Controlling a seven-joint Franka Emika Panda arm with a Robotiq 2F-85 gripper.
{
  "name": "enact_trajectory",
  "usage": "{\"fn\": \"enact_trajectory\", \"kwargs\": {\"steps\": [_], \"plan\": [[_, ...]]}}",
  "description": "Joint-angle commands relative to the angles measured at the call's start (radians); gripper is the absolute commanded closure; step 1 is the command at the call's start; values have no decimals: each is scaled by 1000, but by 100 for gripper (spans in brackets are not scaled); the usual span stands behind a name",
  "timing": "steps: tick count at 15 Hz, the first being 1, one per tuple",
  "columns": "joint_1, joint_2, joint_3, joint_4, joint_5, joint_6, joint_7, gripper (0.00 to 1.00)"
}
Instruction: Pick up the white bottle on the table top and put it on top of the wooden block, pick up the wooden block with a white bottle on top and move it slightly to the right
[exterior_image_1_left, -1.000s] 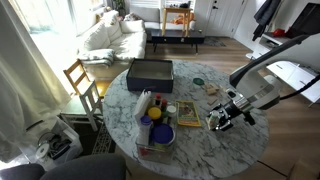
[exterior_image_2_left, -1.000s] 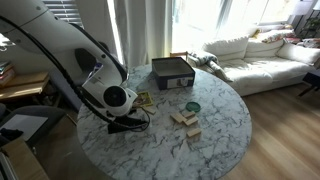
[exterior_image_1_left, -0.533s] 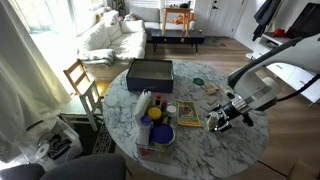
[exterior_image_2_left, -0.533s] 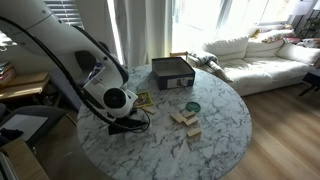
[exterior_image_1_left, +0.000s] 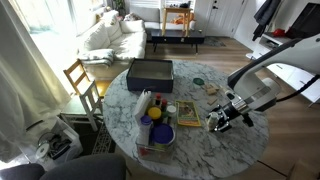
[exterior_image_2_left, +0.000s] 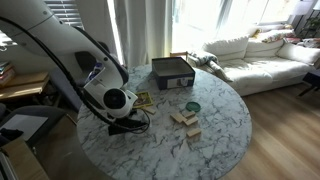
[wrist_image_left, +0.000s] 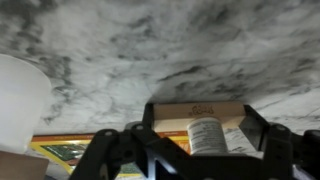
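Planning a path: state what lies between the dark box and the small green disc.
Only bare table top lies between the dark box and the green disc, in both exterior views.

Bright daylight is pouring through the windows (exterior_image_2_left: 235, 12) well beyond the end effector (exterior_image_2_left: 125, 125), washing over a white sofa (exterior_image_2_left: 255, 50) standing far from it, while a wooden chair (exterior_image_1_left: 82, 85) is sitting well apart and a brown wood floor (exterior_image_2_left: 285, 110) is stretching around.

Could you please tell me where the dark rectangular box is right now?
In an exterior view the dark rectangular box sits near the far edge of the round white marble table top, on the side towards the white sofa.
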Motion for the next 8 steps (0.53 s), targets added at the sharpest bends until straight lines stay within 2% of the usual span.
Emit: {"fn": "enact_trajectory", "kwargs": {"steps": [1,2,4,8], "plan": [[22,21,-18,10,35,19,-38,41],[22,20,-19,10,36,20,-37,4],[21,19,-22,8,33,18,-38,0],[15,8,-36,-1,20,14,-40,0]]}}
